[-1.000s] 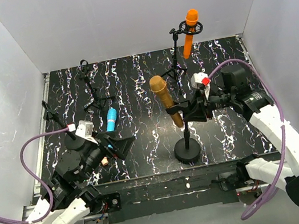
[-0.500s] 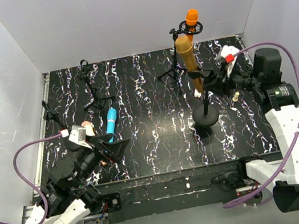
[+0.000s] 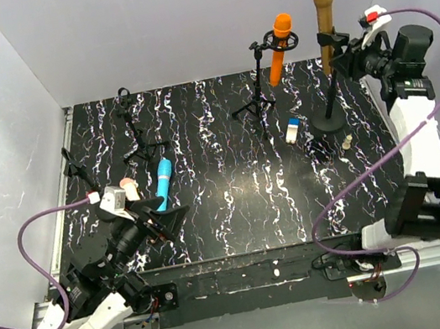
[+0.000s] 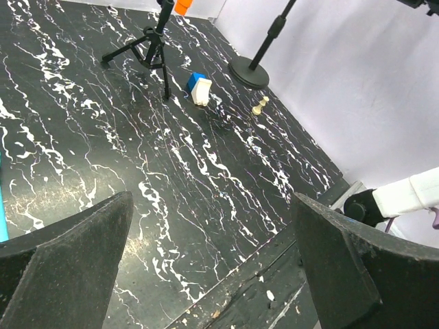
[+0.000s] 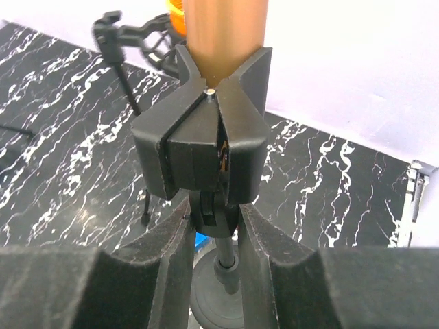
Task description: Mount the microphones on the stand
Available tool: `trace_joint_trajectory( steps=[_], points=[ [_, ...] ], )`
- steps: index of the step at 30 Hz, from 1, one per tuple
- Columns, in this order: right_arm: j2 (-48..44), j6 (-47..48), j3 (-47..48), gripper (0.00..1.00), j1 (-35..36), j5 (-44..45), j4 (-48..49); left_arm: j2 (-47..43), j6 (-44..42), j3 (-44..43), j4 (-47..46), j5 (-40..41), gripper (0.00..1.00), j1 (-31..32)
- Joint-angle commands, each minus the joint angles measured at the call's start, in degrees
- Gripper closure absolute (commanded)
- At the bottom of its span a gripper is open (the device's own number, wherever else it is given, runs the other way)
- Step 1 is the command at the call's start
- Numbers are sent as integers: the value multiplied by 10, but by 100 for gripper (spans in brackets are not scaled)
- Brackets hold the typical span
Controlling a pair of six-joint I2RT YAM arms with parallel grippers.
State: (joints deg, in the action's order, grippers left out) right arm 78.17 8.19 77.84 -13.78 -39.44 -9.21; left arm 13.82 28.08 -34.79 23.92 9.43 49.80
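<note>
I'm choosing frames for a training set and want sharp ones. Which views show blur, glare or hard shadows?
Top external: even diffuse light, sharp throughout, no hard shadows. Left wrist: the mat is sharp; the fingers of the left gripper loom dark and slightly soft. Right wrist: the stand is crisp, the fingers of the right gripper look blurred; no glare on the gold-bronze microphone.
</note>
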Motion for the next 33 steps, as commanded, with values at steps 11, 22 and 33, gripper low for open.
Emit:
trace_joint_trajectory(
  steps=[11, 22, 33],
  points=[
    [73, -25, 15, 99, 51, 90, 243, 104, -42, -13, -62, -7, 2, 0],
    [150, -41, -9, 99, 65, 175, 379, 132, -36, -13, -78, -10, 2, 0],
    [140, -74, -126, 82, 57, 147, 469, 136, -42, -16, -74, -10, 2, 0]
  ],
)
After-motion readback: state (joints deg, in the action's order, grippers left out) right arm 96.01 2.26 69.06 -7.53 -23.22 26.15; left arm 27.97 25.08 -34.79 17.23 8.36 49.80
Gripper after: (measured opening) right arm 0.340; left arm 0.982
